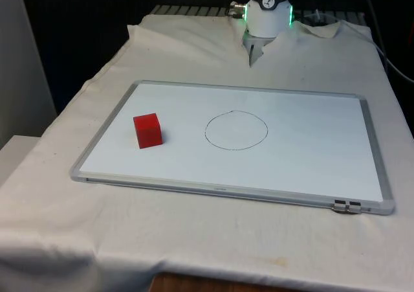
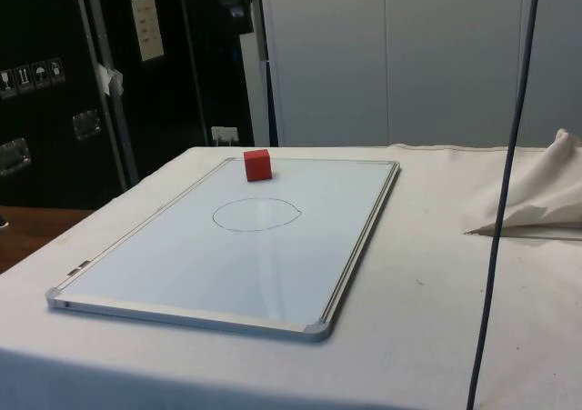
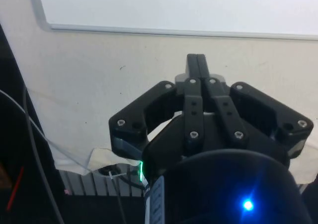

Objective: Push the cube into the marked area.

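Observation:
A red cube (image 1: 147,130) (image 2: 257,165) rests on the whiteboard (image 1: 310,156) (image 2: 182,265), towards the front view's left. A thin hand-drawn circle (image 1: 236,130) (image 2: 255,215) marks the area near the board's middle, a short way to the cube's right in the front view. My gripper (image 1: 252,57) (image 3: 196,61) hangs over the cloth just beyond the board's far edge (image 3: 174,31), well away from the cube. Its two black fingers are pressed together, shut on nothing.
The whiteboard lies flat on the white cloth (image 1: 58,221), with a silver frame. Cloth is bunched up at the table's far end (image 1: 194,26) (image 2: 536,201). A dark cable (image 2: 505,192) hangs in front of the side view.

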You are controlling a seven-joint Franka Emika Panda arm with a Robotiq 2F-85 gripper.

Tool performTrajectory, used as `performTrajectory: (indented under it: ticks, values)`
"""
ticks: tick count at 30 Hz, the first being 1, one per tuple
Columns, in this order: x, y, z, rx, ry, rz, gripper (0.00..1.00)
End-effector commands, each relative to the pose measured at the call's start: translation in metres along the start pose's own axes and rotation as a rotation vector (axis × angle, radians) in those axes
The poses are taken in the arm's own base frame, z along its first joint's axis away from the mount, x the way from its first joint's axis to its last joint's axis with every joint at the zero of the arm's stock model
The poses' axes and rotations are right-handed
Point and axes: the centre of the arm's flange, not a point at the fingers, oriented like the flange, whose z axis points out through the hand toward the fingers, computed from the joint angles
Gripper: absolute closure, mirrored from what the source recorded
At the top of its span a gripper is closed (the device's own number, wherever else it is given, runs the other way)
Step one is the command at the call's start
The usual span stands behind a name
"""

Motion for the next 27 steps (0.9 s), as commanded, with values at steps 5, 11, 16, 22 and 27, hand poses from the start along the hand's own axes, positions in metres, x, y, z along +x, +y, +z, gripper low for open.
performTrajectory:
  ticks: [5,11,16,22,27]
  values:
    - [0.002,0.006,0.002,0.007,0.015,0.003,1.0]
    - [0.012,0.012,0.01,0.002,0.045,0.009,1.0]
    - [0.019,0.016,0.018,0.005,0.063,0.019,1.0]
    - [0.029,0.029,0.037,0.021,0.08,0.044,1.0]
    - [0.036,0.04,0.051,0.034,0.086,0.06,1.0]
